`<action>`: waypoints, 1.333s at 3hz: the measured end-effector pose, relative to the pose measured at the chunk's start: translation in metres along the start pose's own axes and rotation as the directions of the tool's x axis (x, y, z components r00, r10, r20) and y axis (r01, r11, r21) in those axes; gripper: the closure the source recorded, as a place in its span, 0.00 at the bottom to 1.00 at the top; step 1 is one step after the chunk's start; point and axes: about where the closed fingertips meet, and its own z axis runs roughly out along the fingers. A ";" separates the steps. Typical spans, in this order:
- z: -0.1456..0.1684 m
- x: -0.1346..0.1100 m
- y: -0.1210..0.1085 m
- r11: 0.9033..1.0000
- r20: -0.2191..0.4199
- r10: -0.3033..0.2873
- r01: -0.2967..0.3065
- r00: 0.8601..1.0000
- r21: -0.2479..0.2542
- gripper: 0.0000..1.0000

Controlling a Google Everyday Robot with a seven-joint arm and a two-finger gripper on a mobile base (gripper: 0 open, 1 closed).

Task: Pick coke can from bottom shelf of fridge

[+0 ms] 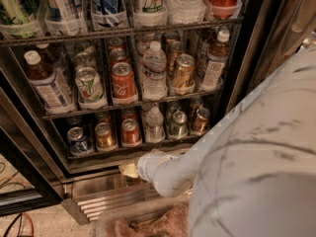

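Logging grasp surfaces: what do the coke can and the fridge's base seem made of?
Coke can: probably aluminium, glossy red, bare silver top. Fridge base: likely stainless steel, ribbed, dull sheen. The tool sits just above that base, below the bottom shelf.

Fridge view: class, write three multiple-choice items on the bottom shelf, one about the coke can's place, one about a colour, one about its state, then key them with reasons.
1. On the bottom shelf, the coke can stands: A) between the gold-brown can and the water bottle; B) at the left end; C) alone.
2. The leftmost can is: A) red; B) blue-and-silver; C) green.
3. The coke can is: A) toppled; B) gripped; C) upright on the shelf.
Key: 1A, those two flank it; 2B, its colours show; 3C, the gripper hangs below the shelf, before the base of the fridge, apart from it.
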 end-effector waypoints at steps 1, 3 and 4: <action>0.004 -0.008 0.001 1.000 0.034 -0.001 0.001 0.999 0.020 0.21; 0.008 -0.026 -0.004 0.999 0.089 -0.012 0.007 0.996 0.054 0.25; 0.016 -0.032 -0.008 0.998 0.102 -0.015 0.009 0.995 0.062 0.24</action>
